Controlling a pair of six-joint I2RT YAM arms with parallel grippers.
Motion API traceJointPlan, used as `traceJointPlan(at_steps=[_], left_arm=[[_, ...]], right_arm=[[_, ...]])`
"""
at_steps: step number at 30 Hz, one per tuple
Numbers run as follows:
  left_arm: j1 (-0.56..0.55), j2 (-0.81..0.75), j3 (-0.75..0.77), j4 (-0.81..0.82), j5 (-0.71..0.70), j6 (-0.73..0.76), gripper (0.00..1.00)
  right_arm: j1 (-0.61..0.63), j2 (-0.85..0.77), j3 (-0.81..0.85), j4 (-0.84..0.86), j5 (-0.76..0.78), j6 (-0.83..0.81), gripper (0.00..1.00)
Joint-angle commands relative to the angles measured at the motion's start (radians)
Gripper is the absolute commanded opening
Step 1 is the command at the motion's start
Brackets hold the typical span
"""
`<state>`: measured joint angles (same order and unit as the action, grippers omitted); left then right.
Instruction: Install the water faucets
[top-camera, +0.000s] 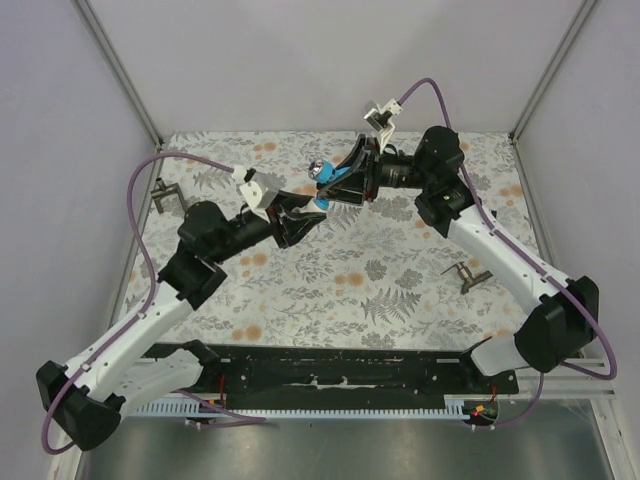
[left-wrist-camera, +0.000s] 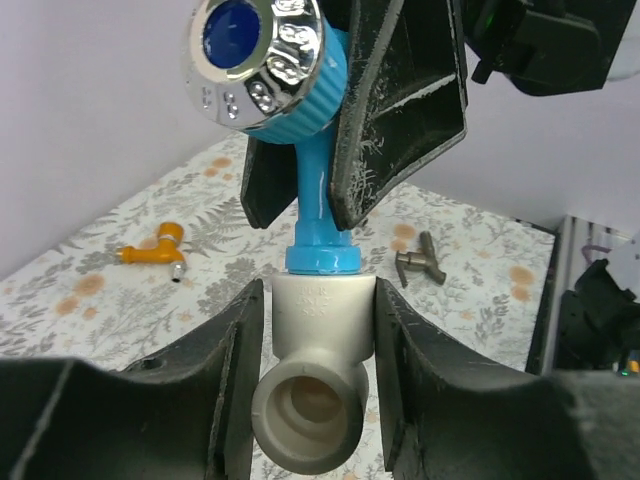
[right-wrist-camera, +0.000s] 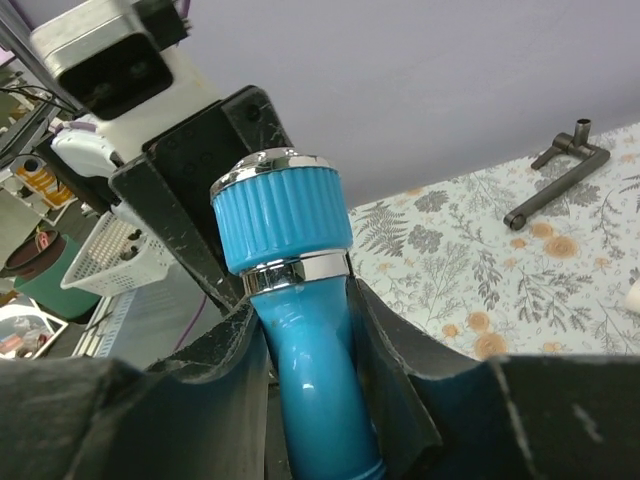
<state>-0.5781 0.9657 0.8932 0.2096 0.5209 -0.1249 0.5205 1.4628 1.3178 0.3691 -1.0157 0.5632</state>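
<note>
While the right end effector (right-wrist-camera: 305, 330) is clenched on the stem of the bright blue plastic faucet (left-wrist-camera: 318, 190), just below its ribbed knob and chrome cap, the left end effector (left-wrist-camera: 312, 320) grasps the pale grey plastic elbow fitting (left-wrist-camera: 305, 400) from both sides, its fingers pressed against the upper collar. Both parts hang in mid-air over the far middle of the floral-patterned counter (top-camera: 330, 290), touching nothing below.

What matters is the alignment. The faucet's long axis stands in line with the fitting's upper port, and its blue foot meets the collar; how deep it sits cannot be told. From the left end effector the faucet lies straight ahead, beyond the fingertips, and the fitting's other mouth faces the left wrist camera.

The coming move is probably a turn about that shared axis to screw the faucet home, and any tilt between the arms could cross the threads. Room is tight, since the right fingers reach in level close to the left ones.

The orange plastic faucet (left-wrist-camera: 150, 247) lies on its side on the counter, well apart at the left of the left wrist view, and a dark metal bracket (left-wrist-camera: 420, 262) lies at the right
</note>
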Motion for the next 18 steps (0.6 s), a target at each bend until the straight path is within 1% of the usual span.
traceJointPlan(at_steps=[1, 4, 6, 9, 11, 14, 15, 16, 18], left_arm=[[-0.161, -0.048, -0.023, -0.021, -0.597, 0.366, 0.02], [-0.258, -0.047, -0.057, 0.049, -0.804, 0.474, 0.02], [-0.316, -0.038, -0.079, 0.109, -0.908, 0.55, 0.02], [-0.377, -0.006, -0.095, 0.174, -0.989, 0.645, 0.02], [-0.388, 0.011, -0.1, 0.192, -1.007, 0.648, 0.02], [-0.39, 0.018, -0.105, 0.191, -1.047, 0.605, 0.03], [-0.388, 0.013, -0.108, 0.185, -1.065, 0.584, 0.08], [-0.388, 0.007, -0.109, 0.168, -1.073, 0.562, 0.11], [-0.387, -0.008, -0.115, 0.12, -1.076, 0.524, 0.14]], right_arm=[[0.033, -0.05, 0.031, -0.22, 0.339, -0.045, 0.0], [0.059, -0.061, 0.04, -0.352, 0.468, -0.056, 0.0], [0.072, -0.067, 0.04, -0.413, 0.531, -0.048, 0.0], [0.084, -0.068, 0.032, -0.446, 0.577, -0.023, 0.0], [0.082, -0.065, 0.017, -0.437, 0.577, -0.002, 0.0], [0.072, -0.061, 0.003, -0.438, 0.575, 0.01, 0.0], [0.059, -0.062, -0.002, -0.44, 0.571, 0.013, 0.0], [0.047, -0.061, -0.008, -0.443, 0.563, 0.018, 0.0], [0.02, -0.062, -0.017, -0.452, 0.56, 0.02, 0.0]])
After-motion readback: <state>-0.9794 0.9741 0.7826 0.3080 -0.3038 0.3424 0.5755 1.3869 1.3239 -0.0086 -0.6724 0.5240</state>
